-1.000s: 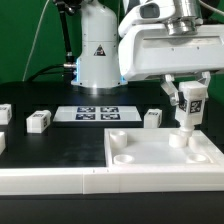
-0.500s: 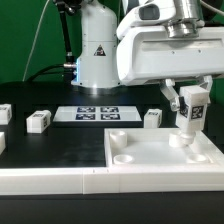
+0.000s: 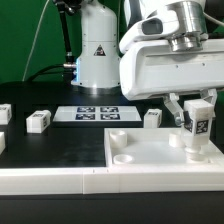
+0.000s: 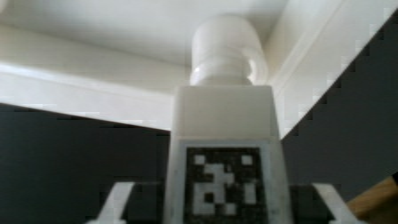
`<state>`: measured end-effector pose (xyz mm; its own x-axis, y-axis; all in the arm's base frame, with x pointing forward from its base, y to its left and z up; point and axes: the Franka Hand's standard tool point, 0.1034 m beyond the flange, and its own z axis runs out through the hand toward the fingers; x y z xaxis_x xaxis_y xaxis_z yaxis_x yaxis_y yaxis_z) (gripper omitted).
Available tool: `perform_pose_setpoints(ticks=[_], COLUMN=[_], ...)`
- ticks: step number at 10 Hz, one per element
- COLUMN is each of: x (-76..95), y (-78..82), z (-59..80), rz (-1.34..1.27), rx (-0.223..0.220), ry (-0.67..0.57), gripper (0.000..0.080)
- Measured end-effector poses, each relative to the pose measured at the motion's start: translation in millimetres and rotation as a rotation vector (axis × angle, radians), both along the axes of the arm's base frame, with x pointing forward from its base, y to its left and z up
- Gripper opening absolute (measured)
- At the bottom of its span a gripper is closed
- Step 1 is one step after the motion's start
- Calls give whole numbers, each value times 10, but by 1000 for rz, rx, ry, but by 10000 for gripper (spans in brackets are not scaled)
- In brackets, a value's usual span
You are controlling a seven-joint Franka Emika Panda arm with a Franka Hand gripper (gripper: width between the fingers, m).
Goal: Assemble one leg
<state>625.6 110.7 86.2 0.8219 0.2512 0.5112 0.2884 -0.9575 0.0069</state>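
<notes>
In the exterior view my gripper (image 3: 195,110) is shut on the leg (image 3: 198,122), a small white block with a black-and-white tag. I hold it upright over the right side of the large white plate (image 3: 150,152). Its round lower end is at the plate's surface by a corner socket; I cannot tell whether it is seated. In the wrist view the leg (image 4: 226,150) fills the middle between my gripper's (image 4: 226,205) fingers. Its round tip points at the plate (image 4: 80,85).
Two more small white legs (image 3: 38,121) (image 3: 152,118) lie on the black table, and a third (image 3: 3,114) sits at the exterior view's left edge. The marker board (image 3: 97,113) lies behind them before the robot base (image 3: 97,55). A white rail (image 3: 60,182) runs along the front.
My gripper has moved down and toward the exterior view's right with the leg. The leg now sits lower, against the plate.
</notes>
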Motion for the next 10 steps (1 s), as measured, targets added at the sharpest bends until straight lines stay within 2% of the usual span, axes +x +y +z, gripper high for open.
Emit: perform_pose_setpoints(ticks=[7, 10], x=[4, 11], y=[133, 122], z=[-3, -3], rz=[13, 10], rx=[6, 6], ry=[-33, -54], gripper=[290, 290])
